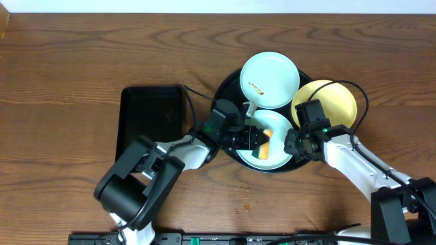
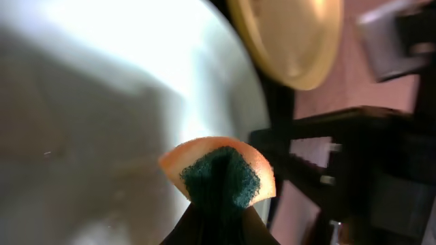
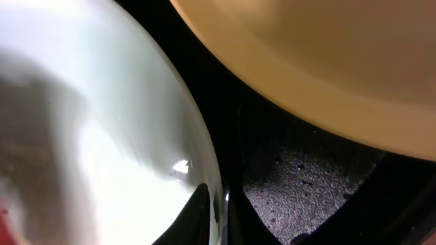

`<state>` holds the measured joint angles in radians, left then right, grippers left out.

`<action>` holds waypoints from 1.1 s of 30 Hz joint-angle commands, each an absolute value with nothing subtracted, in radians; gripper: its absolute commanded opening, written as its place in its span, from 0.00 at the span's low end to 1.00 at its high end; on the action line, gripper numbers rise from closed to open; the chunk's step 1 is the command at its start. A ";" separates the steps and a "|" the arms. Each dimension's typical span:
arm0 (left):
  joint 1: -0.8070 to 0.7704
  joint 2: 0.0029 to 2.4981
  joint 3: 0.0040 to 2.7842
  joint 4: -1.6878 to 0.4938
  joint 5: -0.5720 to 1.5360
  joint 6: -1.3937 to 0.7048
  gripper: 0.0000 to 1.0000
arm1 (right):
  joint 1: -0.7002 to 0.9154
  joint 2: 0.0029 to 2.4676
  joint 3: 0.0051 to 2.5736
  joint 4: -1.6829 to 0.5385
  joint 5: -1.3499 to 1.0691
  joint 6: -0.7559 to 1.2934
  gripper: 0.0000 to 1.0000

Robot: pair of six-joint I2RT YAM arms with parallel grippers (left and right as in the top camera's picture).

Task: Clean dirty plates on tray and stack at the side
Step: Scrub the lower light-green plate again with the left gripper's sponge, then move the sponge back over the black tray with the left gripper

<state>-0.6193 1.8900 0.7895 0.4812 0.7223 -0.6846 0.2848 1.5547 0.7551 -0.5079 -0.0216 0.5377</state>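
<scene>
On the round black tray point(image 1: 223, 93) lie three plates. The far pale blue plate point(image 1: 270, 79) carries a small brown smear point(image 1: 256, 88). A pale yellow plate point(image 1: 325, 103) rests at the right, partly over the tray's rim. The near pale plate point(image 1: 274, 129) is under both grippers. My left gripper point(image 1: 255, 141) is shut on an orange sponge point(image 2: 221, 173) with a green scouring face, held above that plate point(image 2: 102, 102). My right gripper point(image 1: 291, 144) is shut on the plate's right rim point(image 3: 216, 197), one finger inside it and one outside.
A smaller rectangular black tray point(image 1: 151, 119) sits on the wooden table point(image 1: 68, 82) left of the round tray. The yellow plate point(image 3: 327, 61) lies close behind the right gripper, with bare tray floor point(image 3: 306, 177) between.
</scene>
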 commanded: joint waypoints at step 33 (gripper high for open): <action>-0.387 1.762 0.814 0.834 0.883 -0.734 0.07 | 0.289 1.543 0.748 -0.509 -0.008 0.537 0.11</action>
<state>-0.3962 1.8778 0.7856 0.7845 0.8009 -0.6353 0.2848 1.5547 0.7551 -0.5079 -0.0216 0.5377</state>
